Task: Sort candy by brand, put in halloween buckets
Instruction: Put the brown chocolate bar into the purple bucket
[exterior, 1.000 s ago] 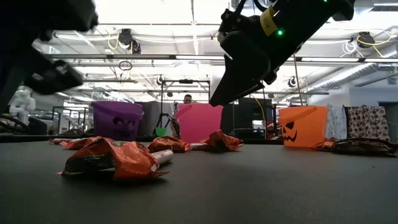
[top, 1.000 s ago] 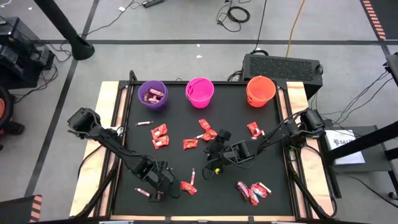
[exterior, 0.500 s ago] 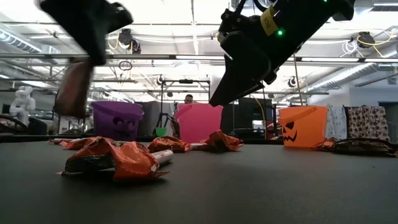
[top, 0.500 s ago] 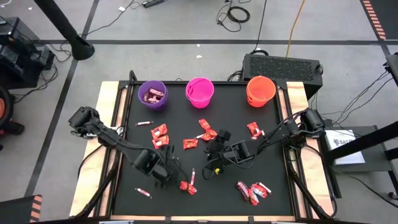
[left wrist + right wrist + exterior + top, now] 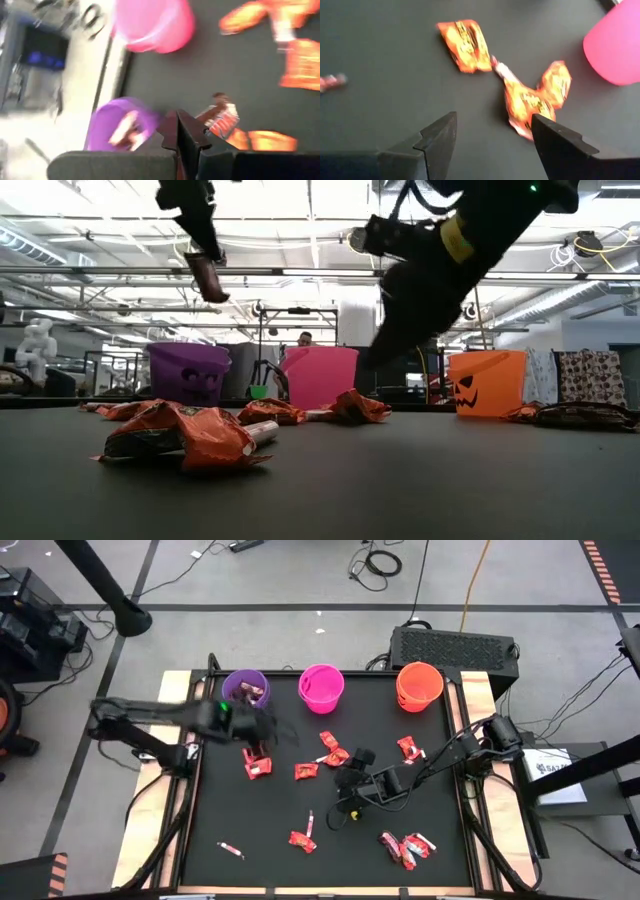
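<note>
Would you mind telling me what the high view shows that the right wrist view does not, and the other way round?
Only the high view shows the purple bucket, the orange bucket, the left gripper just below the purple bucket, and the candy pile near the table's front right. Only the right wrist view shows the right gripper with its fingers spread open, hanging above bare mat short of an orange-wrapped candy pair. Both show the pink bucket and orange wrappers lying on the black mat.
</note>
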